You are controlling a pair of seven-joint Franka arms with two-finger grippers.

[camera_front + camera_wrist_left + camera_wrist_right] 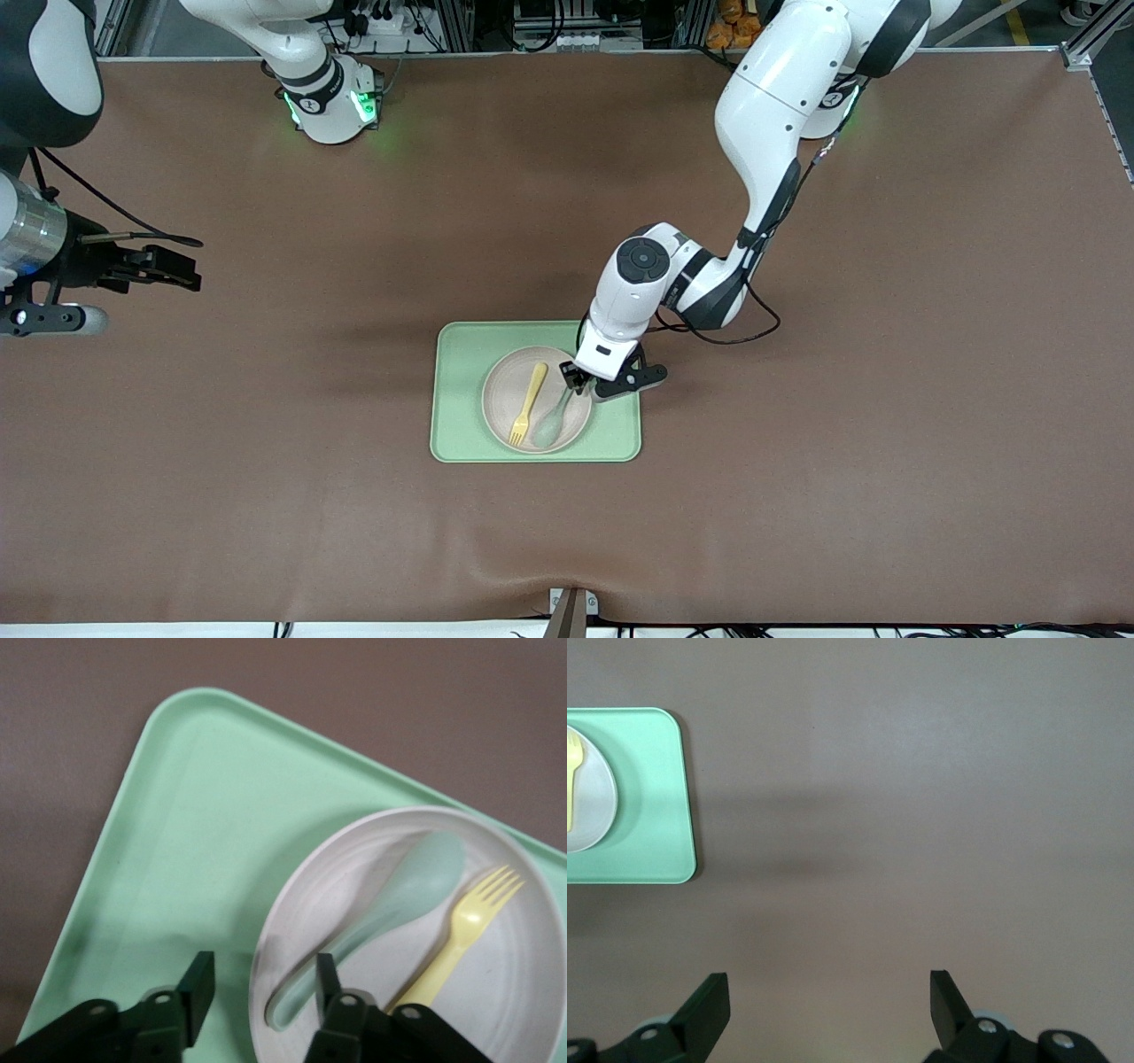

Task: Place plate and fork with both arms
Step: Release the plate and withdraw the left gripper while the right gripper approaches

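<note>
One plate (537,400) sits on the pale green tray (461,416) near the middle of the brown desk (842,443). On the plate lie the yellow fork (529,404) and, beside it toward the left arm's end, a pale green spoon (553,420). The left gripper (578,379) is low over the plate's rim at the spoon's handle end, its jaws parted with the handle between them but not gripped. The right gripper (829,1005) waits over bare desk at the right arm's end, jaws wide and holding nothing.
</note>
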